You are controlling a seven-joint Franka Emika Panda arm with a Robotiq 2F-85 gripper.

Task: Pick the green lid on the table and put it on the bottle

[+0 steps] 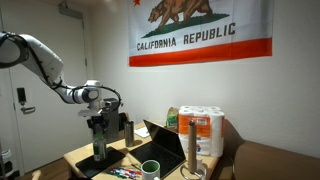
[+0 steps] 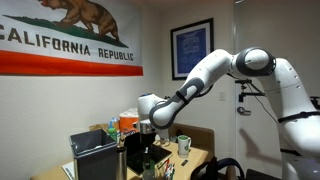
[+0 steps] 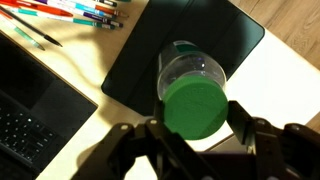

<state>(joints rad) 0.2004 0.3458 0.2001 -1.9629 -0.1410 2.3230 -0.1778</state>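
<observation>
Tabletop [image 3: 70, 62]: markers [image 3: 85, 12], laptop [image 3: 30, 115] near green lid [image 3: 195, 105]

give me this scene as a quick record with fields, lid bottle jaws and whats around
lid: green lid, directly over the bottle's mouth in the wrist view
bottle: clear bottle, upright on a dark flat pad
jaws: one on each side of the lid; gripping it
seated: cannot tell whether the lid rests on the bottle or is just above it
table: light wood table
nearby: coloured markers beside the pad; laptop keyboard
</observation>
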